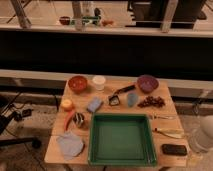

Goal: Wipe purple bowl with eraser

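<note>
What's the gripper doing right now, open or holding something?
Gripper, at the right edge by the table: open, empty; eraser lies untouched on the table.

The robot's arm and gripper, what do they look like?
Little shows. A smooth, rounded, whitish body at the picture's right edge may be part of the arm. The pale gripper is in view beside the eraser, and no cables or markings can be seen.

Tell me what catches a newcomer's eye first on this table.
The big green tray at the front middle of the table stands out first, lying empty. Behind it the red-orange bowl sits back left and the purple bowl back right. The black eraser lies at the front right corner, with the pale gripper just off the table's right edge beside it, holding nothing.
</note>
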Robot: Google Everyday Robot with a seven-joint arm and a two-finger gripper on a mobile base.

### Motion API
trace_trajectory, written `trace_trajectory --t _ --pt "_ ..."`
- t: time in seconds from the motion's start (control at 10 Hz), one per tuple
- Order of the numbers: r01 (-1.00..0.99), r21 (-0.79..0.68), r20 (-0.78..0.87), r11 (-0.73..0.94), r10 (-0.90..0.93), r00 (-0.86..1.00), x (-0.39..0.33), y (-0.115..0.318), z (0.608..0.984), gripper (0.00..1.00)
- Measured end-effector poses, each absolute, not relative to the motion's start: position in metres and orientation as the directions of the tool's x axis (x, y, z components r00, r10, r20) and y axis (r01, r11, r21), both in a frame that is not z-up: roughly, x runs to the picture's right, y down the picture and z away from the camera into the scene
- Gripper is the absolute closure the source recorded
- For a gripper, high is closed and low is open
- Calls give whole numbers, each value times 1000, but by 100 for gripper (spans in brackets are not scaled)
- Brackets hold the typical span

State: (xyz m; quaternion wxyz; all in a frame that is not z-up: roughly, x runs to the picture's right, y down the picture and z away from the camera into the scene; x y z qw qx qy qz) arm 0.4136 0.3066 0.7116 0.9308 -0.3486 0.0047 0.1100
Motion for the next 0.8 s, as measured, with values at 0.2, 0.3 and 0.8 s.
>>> trace_trajectory --t 0.2,0.3,0.8 --pt "-207 -652 -78 729 207 975 413 311 719 20" --pt "-208 -654 -78 728 209 975 413 313 722 20" --pt "-203 -668 -66 716 214 975 409 322 733 20"
